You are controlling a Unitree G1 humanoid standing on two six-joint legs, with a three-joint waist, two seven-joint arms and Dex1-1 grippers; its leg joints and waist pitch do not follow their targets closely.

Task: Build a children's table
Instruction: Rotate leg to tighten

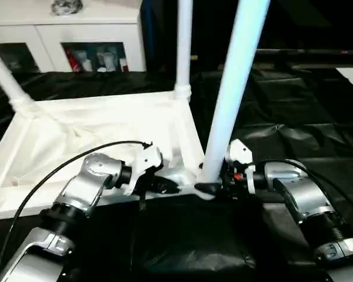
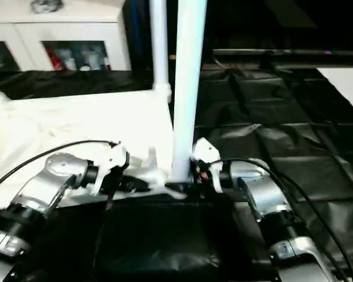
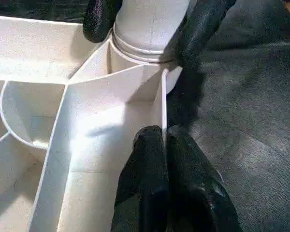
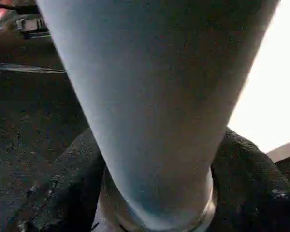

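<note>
Tabletop (image 1: 106,126), ribbed white plastic: left gripper (image 3: 163,145) pinches its rim; right gripper (image 1: 215,187) clasps tapered leg (image 1: 235,88).

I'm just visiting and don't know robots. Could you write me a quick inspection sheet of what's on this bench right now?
Surface: black sheeting with creases covers the bench.
Job's things: white tabletop lies underside up; a near leg stands in the near corner socket, a far leg and a slanted leg sit in other corners.
Clutter: nothing seen.
Grippers: right gripper clasps the near leg's base; left gripper pinches the tabletop's rim wall beside that socket.
Cables: black cable loops over the left arm, another along the right.
Surroundings: white cabinet with glass doors behind.
</note>
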